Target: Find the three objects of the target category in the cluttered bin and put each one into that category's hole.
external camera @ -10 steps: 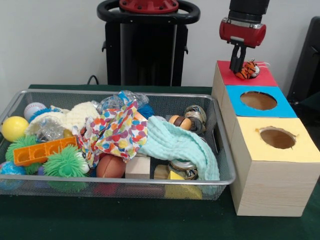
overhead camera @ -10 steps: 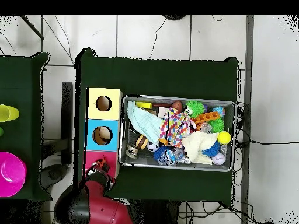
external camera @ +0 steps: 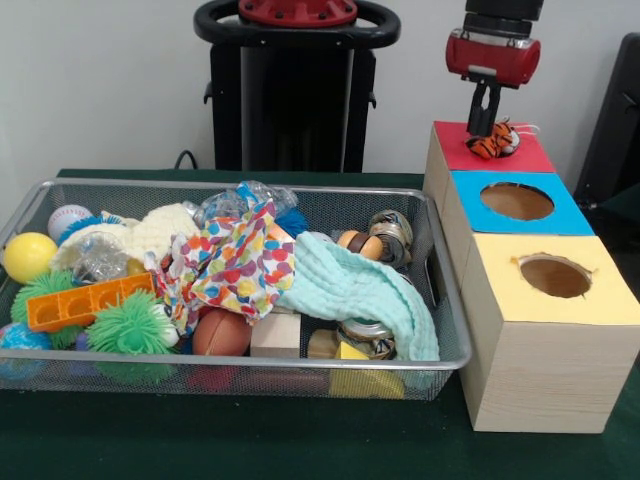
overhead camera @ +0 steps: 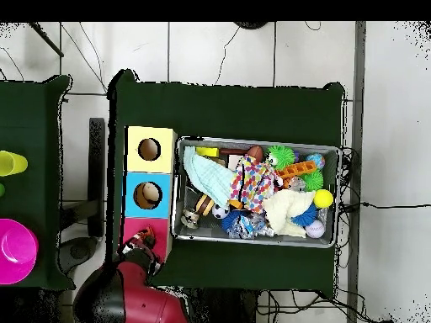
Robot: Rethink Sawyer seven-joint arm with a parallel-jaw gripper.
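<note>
Here the gripper [external camera: 489, 128] was seen closed by the tiger [external camera: 493, 140], which lay on the red box top [external camera: 525, 155], well apart from the bin [external camera: 440, 285]. No hole was visible under the toy, so it would best be centred over that box's opening, to avoid a rim catch.

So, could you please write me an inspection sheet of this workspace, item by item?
Surface: green table, bare in front.
Job's things: bin full; tiger toy on the red box top, under the gripper; blue box and yellow box holes open.
Clutter: patterned cloth, mint cloth, green spiky balls, yellow ball.
Grippers: fingers visible, closed.
Cables: on the floor.
Surroundings: pink bowl on side table.
</note>
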